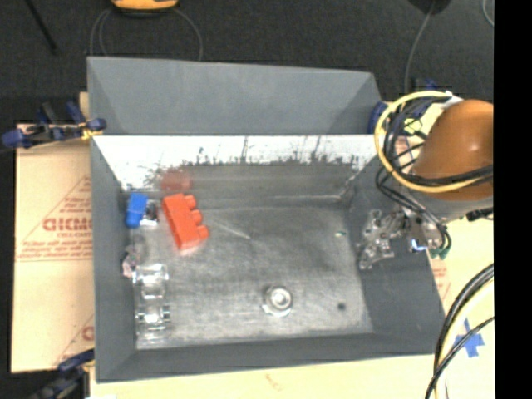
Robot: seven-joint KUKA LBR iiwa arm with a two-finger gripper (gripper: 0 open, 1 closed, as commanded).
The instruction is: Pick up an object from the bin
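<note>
My gripper (pixel 379 239) hangs over the bin's right wall, well above the floor and apart from every loose thing. The nearest thing is a small round silver piece (pixel 278 299) on the floor near the front middle, to the gripper's lower left. Farther left lies an orange-red toy brick (pixel 184 220) with studs on one side.
Along the left wall there is a blue-capped clear piece (pixel 136 210), and below it a clear plastic thing (pixel 152 299) lies in the front left corner. The arm's orange cover and cables sit above the bin's right rim.
</note>
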